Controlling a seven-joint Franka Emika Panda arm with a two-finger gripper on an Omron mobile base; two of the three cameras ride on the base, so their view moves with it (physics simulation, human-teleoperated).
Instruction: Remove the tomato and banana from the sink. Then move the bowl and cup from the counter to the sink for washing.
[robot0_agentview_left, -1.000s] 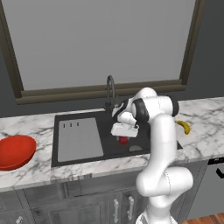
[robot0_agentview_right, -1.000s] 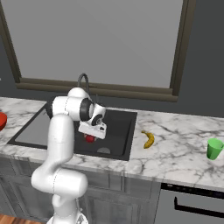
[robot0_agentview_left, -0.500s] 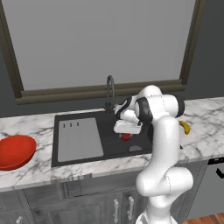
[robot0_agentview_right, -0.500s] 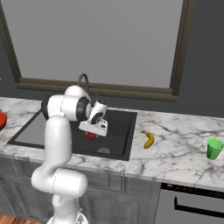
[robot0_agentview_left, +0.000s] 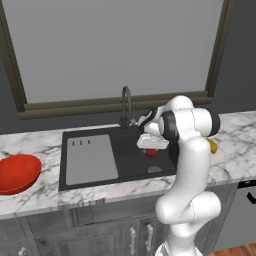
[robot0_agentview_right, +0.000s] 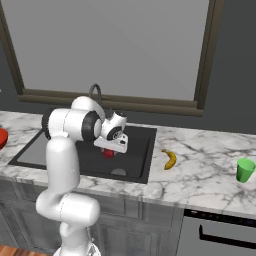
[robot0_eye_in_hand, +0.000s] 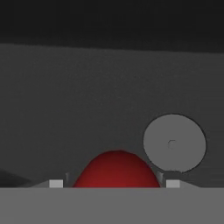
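Note:
My gripper (robot0_agentview_left: 150, 148) (robot0_agentview_right: 109, 149) hangs well above the floor of the black sink (robot0_agentview_left: 126, 161) (robot0_agentview_right: 137, 152), shut on the small red tomato (robot0_agentview_left: 151, 153) (robot0_agentview_right: 108, 153). In the hand view the tomato (robot0_eye_in_hand: 116, 169) sits between the two fingertips, with the gripper (robot0_eye_in_hand: 114, 183) well above the basin floor. The yellow banana (robot0_agentview_right: 170, 159) (robot0_agentview_left: 212, 145) lies on the marble counter (robot0_agentview_right: 200, 177) right of the sink. At the counter's far right stands the green cup (robot0_agentview_right: 245, 170). The red bowl (robot0_agentview_left: 17, 172) (robot0_agentview_right: 2, 137) rests on the counter left of the sink.
The round drain (robot0_eye_in_hand: 174, 143) (robot0_agentview_left: 154, 169) lies on the basin floor. A grey smooth drainboard (robot0_agentview_left: 90, 159) covers the sink's left part. The dark curved faucet (robot0_agentview_left: 125, 102) (robot0_agentview_right: 95, 92) rises behind the basin, below a wide window.
The gripper and the tomato have drifted together a little to the right and slightly upward inside the sink. Banana, cup and bowl have not moved.

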